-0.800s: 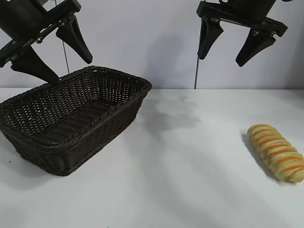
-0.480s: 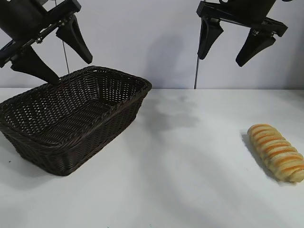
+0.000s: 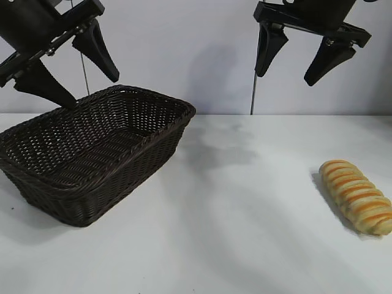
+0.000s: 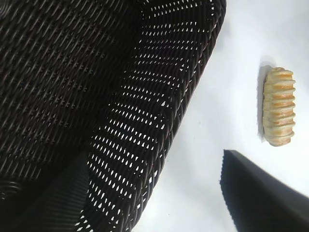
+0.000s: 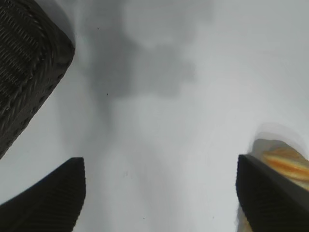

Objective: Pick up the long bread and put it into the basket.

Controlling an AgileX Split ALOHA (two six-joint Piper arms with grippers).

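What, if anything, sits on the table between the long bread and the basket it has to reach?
Nothing visible. The long bread lies at the table's right, the basket at its left, with only bare white table between them. Both open pincers, right and left, hang above, holding nothing.

Bright, even overhead light; soft grey shadows of the arms spread across the white table. Wrist views blur at close fingertips.

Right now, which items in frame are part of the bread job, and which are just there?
Job:
- long bread, on the table at the right
- basket, at the left
- right gripper, open, raised
- left gripper, open, above the basket

Just there:
- white table
- thin upright rod behind
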